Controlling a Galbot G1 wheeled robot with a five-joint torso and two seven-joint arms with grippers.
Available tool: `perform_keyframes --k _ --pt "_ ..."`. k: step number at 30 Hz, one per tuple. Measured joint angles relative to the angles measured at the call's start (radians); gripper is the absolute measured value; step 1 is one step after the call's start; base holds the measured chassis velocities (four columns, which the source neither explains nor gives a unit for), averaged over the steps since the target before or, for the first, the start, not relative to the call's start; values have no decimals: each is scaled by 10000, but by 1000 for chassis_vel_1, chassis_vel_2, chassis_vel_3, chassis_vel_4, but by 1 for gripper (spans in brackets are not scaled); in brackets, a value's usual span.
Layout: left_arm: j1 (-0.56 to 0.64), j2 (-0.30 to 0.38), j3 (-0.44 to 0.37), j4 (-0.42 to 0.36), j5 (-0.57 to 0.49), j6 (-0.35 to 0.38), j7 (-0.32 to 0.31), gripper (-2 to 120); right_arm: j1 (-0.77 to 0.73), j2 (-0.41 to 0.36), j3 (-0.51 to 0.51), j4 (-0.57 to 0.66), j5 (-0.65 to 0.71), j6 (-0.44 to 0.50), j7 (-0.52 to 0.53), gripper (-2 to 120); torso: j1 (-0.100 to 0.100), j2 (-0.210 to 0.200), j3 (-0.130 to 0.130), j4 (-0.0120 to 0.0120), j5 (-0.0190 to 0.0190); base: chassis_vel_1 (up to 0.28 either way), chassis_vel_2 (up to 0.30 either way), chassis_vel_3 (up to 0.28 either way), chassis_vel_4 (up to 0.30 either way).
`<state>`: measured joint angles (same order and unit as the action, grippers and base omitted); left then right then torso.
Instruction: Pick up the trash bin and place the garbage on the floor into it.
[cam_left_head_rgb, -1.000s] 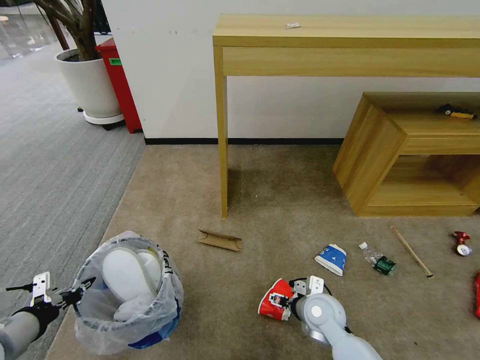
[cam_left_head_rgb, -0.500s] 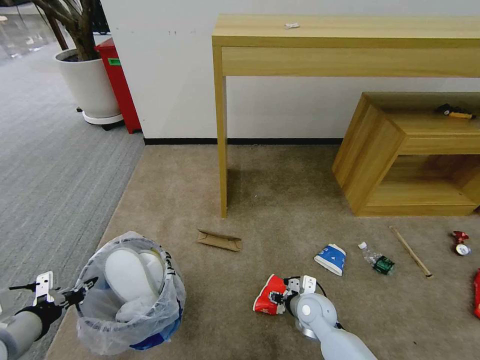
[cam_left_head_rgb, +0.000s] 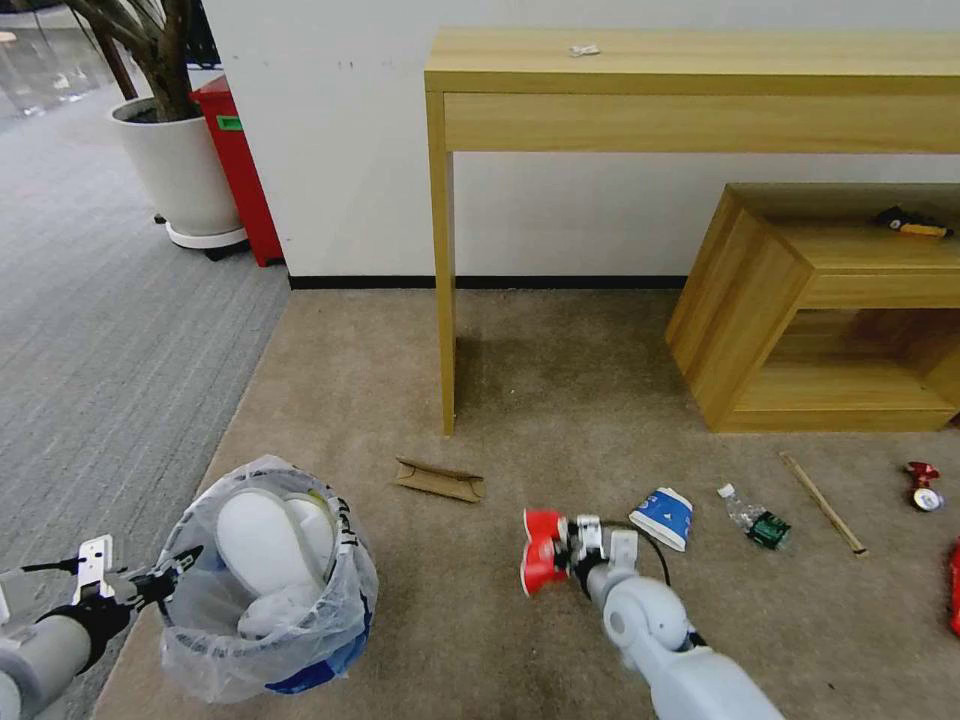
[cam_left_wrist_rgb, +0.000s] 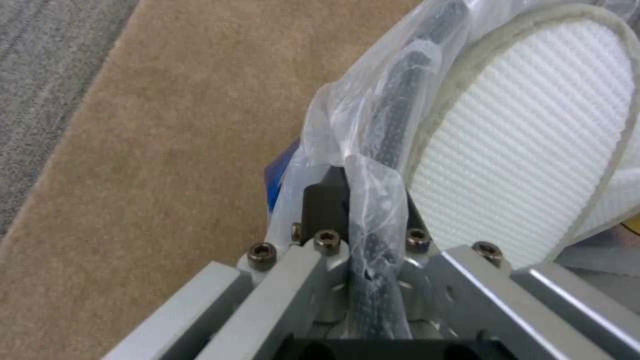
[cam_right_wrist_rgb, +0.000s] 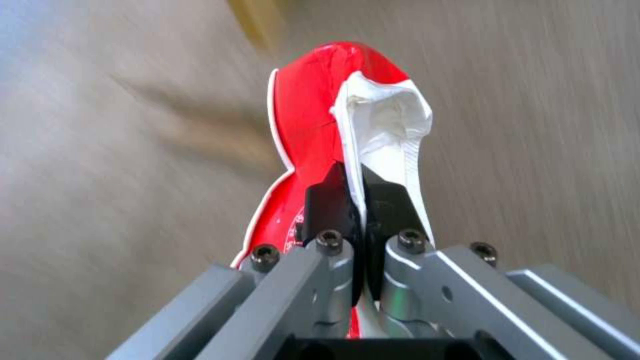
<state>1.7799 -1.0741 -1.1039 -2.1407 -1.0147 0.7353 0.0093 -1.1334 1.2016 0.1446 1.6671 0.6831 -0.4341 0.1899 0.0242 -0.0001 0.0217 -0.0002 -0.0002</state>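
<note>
At the near left, left gripper (cam_left_head_rgb: 170, 572) is pinched tight on the rim of the trash bin (cam_left_head_rgb: 270, 580), bag film and rim clamped together between the fingers (cam_left_wrist_rgb: 327, 210); holding it by the edge keeps the mouth open and facing up, ready to receive. Two white insoles (cam_left_head_rgb: 262, 540) stand inside against the liner. Right gripper (cam_left_head_rgb: 565, 548), just right of centre, is closed hard on the red-white cup (cam_left_head_rgb: 541, 560), its wall crushed flat between the pads (cam_right_wrist_rgb: 330, 200), cup clear of the floor (cam_left_head_rgb: 560, 400); a thin wall grip likely makes for an easy drop. Bin and cup are well apart. Beyond: cardboard (cam_left_head_rgb: 440, 480), blue carton (cam_left_head_rgb: 662, 518), small bottle (cam_left_head_rgb: 755, 518), stick (cam_left_head_rgb: 822, 502) and red can (cam_left_head_rgb: 922, 485) lie on the carpet, not yet collected. Farther back stands the wooden desk (cam_left_head_rgb: 690, 90).
</note>
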Motion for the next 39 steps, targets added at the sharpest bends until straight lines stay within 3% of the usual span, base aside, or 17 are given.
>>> perform_keyframes --k 3,8,10,16,18,20,24,27,39 --pt "-33 14 217 -147 -1 0 -226 0 773 -671 -65 1350 20 309 -1280 0 0 0 -1 0 -1 0 0 0 0" --pt "-166 175 526 -215 -36 0 -551 0 1975 -1166 -498 1985 165 414 -2585 0 1 0 0 0 0 0 0 0 0" --pt "-322 391 859 -230 -98 0 -790 0 3133 -1261 -955 2138 482 378 -3450 0 1 -1 0 -1 -3 0 0 0 0" --pt "-644 864 1425 -222 -341 0 -1254 0 5146 -837 -2325 1935 968 249 -4542 0 1 0 -1 1 -6 0 0 0 0" --pt "-875 1300 1856 -133 -578 -1 -1613 0 6162 -151 -3486 1592 1061 219 -5129 0 0 0 1 3 -6 0 0 0 0" --pt "-927 1402 1950 -115 -636 -1 -1702 0 6332 -8 -3764 1519 1032 209 -5282 0 1 0 0 4 -7 0 0 0 0" --pt "-1063 1760 2201 -77 -873 -1 -1980 0 6753 374 -4766 1181 363 213 -5824 0 1 0 0 3 -4 0 0 0 0" --pt "-1112 2086 2296 -68 -1061 -1 -2130 0 6915 628 -5495 778 -964 375 -6434 0 0 0 -1 -1 -5 0 0 0 0" --pt "-904 2637 2159 -280 -1355 17 -2309 0 7346 952 -6547 -103 -3808 899 -8447 0 -1 0 -1 0 -2 0 0 0 0"
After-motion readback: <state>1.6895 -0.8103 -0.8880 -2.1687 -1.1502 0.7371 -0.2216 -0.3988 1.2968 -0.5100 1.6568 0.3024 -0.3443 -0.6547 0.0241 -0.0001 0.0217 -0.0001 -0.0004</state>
